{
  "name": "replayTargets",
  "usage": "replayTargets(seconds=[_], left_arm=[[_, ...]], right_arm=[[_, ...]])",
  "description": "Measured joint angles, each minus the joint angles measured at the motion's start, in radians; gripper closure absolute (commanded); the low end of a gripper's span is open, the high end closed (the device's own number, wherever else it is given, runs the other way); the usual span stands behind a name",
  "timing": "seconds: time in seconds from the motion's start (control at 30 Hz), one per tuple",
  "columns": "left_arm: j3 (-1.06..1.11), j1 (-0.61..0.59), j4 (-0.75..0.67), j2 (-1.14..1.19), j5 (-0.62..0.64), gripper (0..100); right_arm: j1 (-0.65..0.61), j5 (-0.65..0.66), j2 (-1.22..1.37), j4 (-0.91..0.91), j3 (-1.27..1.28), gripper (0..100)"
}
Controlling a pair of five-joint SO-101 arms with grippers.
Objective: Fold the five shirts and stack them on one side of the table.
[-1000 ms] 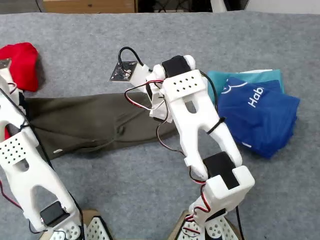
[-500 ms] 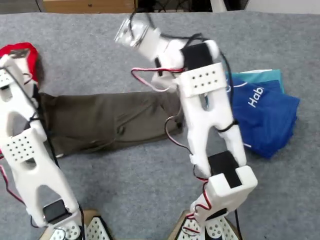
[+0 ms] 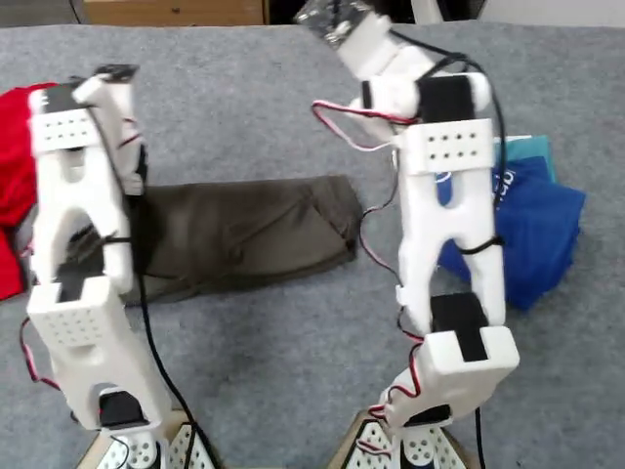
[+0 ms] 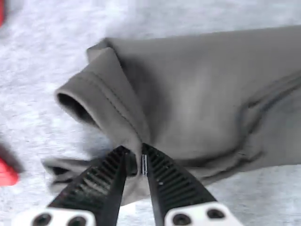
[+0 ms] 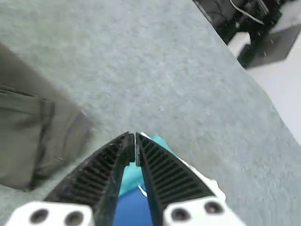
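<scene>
— Two grippers: state?
— Left gripper (image 4: 136, 157) pinched on olive shirt (image 3: 244, 234), middle left of frame. Right gripper (image 5: 135, 141) pressed together, holding nothing. Blue shirts (image 3: 542, 230) middle right; red shirt (image 3: 10, 186) left edge.

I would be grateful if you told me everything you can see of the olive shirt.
The olive shirt looks like soft, matte knit cloth, folded into a long, creased band lying across the middle of the grey table. One end is squared off. At the other end a sleeve with a stitched hem gapes open. The left gripper is shut on a raised fold beside that sleeve.
</scene>
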Motion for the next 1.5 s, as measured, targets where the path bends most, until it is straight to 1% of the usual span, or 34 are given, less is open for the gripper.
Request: replayTargets(seconds=[0.17, 0.37, 0.5, 0.67, 0.8, 0.93, 1.23, 1.5], left_arm=[[0.005, 0.161, -0.003, -0.005, 0.109, 97], [0.005, 0.344, -0.032, -0.005, 0.213, 97], [0.005, 0.443, -0.055, -0.005, 0.279, 97], [0.005, 0.531, -0.143, -0.005, 0.358, 97], [0.008, 0.586, -0.219, -0.005, 0.41, 97], [0.009, 0.628, -0.284, -0.005, 0.434, 97], [0.009, 0.641, -0.407, 0.061, 0.459, 97], [-0.009, 0.667, -0.427, 0.071, 0.46, 97]], right_arm=[[0.109, 0.055, -0.049, 0.037, -0.04, 98.4], [0.235, 0.063, -0.097, 0.041, -0.049, 98.4], [0.304, 0.063, -0.103, 0.041, -0.049, 98.4], [0.354, 0.091, -0.133, 0.041, -0.051, 98.4], [0.387, 0.094, -0.143, 0.041, -0.051, 98.4], [0.39, 0.094, -0.143, 0.041, -0.051, 98.4], [0.39, 0.094, -0.143, 0.041, -0.051, 98.4], [0.39, 0.094, -0.143, 0.041, -0.051, 98.4]])
